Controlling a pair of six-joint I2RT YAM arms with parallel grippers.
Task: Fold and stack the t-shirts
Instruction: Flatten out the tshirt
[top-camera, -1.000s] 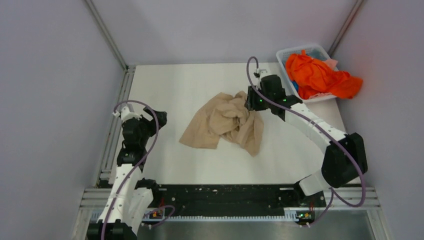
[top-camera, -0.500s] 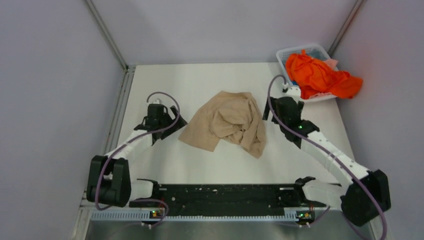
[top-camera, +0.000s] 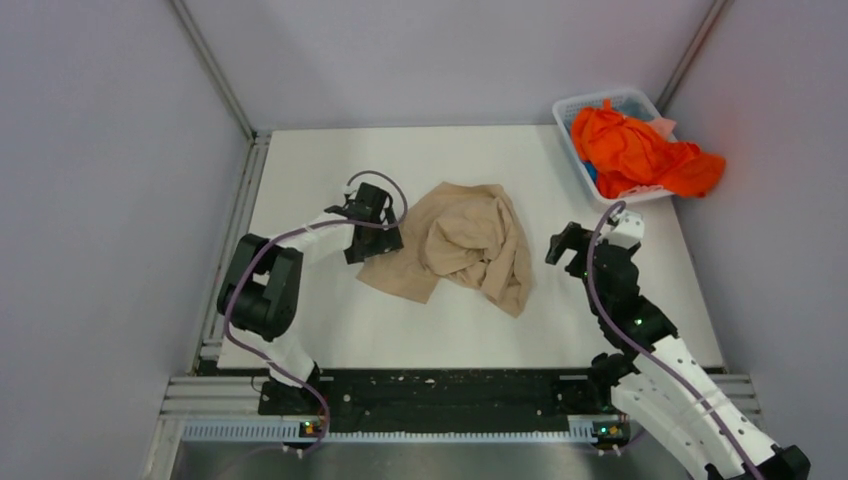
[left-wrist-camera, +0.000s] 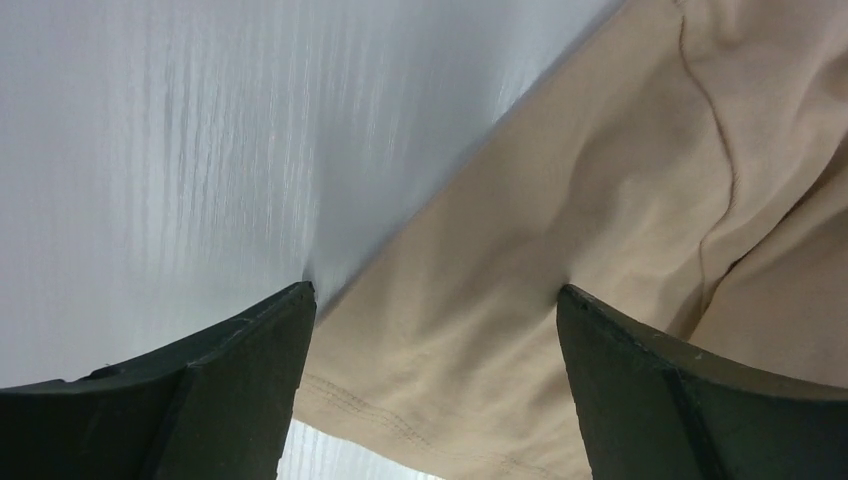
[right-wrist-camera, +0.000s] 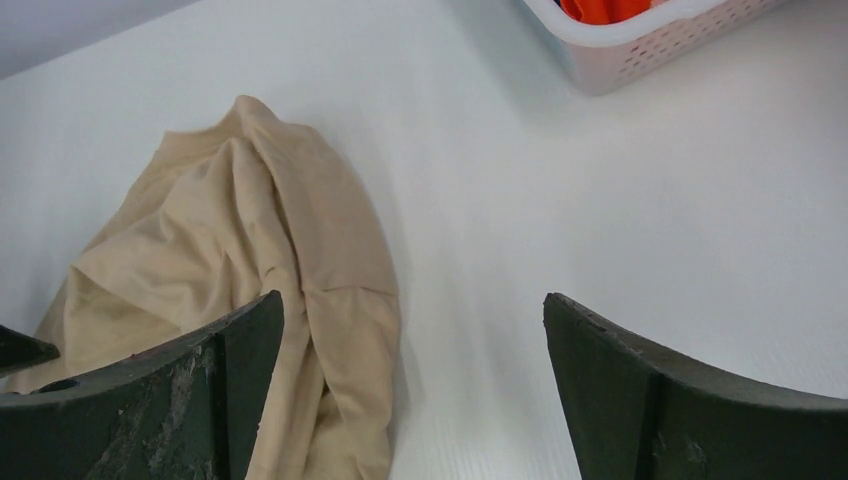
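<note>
Shirt: tan t-shirt crumpled at centre of table.
Left gripper: newly arrived, wide open astride its left hem, empty.
Right gripper: retreated, open, empty.
Meaning: hem grasp likely next.

Bright, even overhead light. The tan t-shirt casts a soft shadow. Left wrist view: streaked sheen on the table.
</note>
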